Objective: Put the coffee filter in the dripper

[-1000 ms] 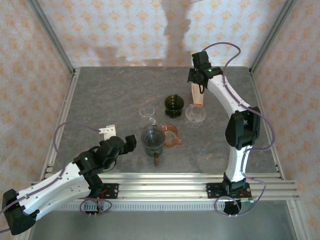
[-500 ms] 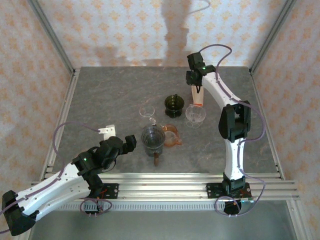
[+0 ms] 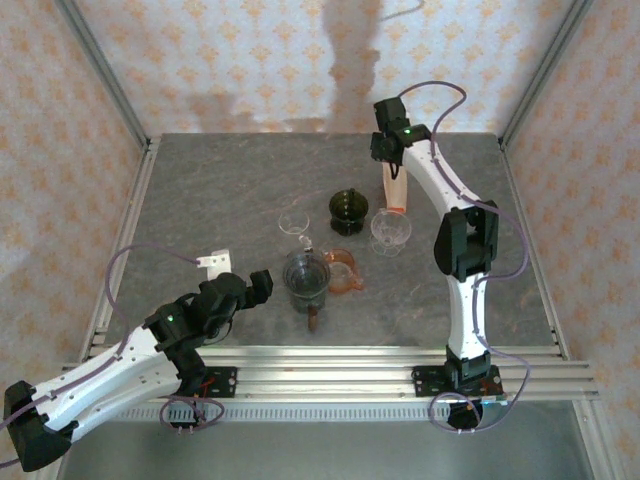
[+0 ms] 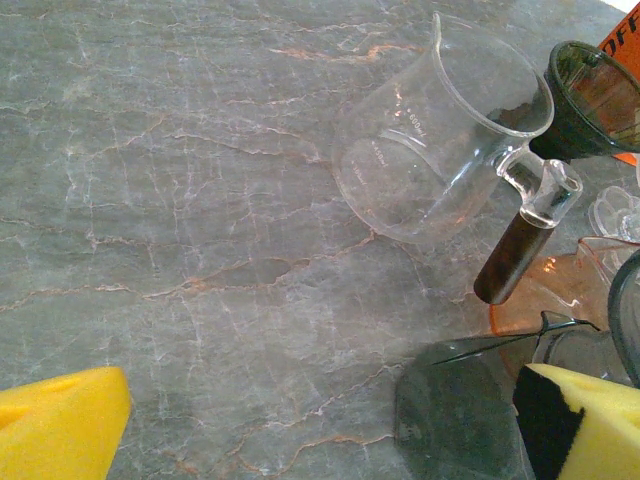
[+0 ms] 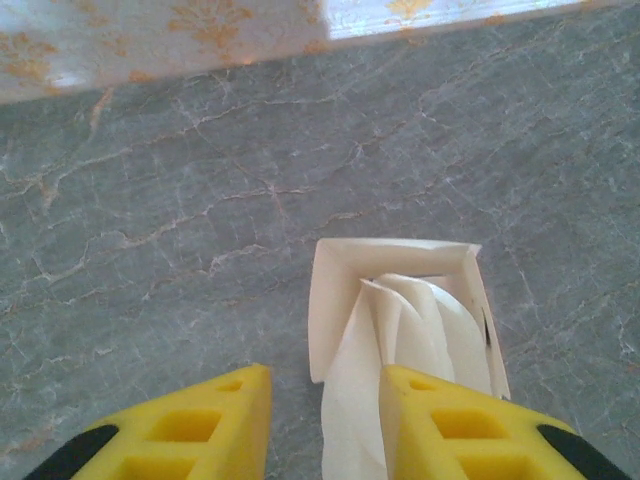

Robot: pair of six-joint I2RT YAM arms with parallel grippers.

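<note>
White paper coffee filters (image 5: 420, 320) stand bunched in an open box (image 5: 335, 300), the orange and white box (image 3: 395, 192) at the back right. My right gripper (image 5: 325, 380) hangs tilted over it, open, with one filter sticking up between the fingers and lying against the right finger (image 5: 450, 420). From above, the right gripper (image 3: 392, 165) covers the box top. A dark dripper (image 3: 348, 210), a clear dripper (image 3: 390, 231) and an orange dripper (image 3: 343, 272) stand mid-table; I cannot tell which the task means. My left gripper (image 3: 262, 283) is open and holds nothing.
A clear glass beaker (image 4: 440, 130) with a dark handle (image 4: 512, 262) lies ahead of the left gripper (image 4: 320, 430). A smoky grey carafe (image 3: 305, 280) stands beside the left gripper's right finger (image 4: 585, 425). A small white bracket (image 3: 214, 262) lies at the left.
The right arm has swung a little left and back, bringing its gripper over the filter box. The left arm has not moved.
</note>
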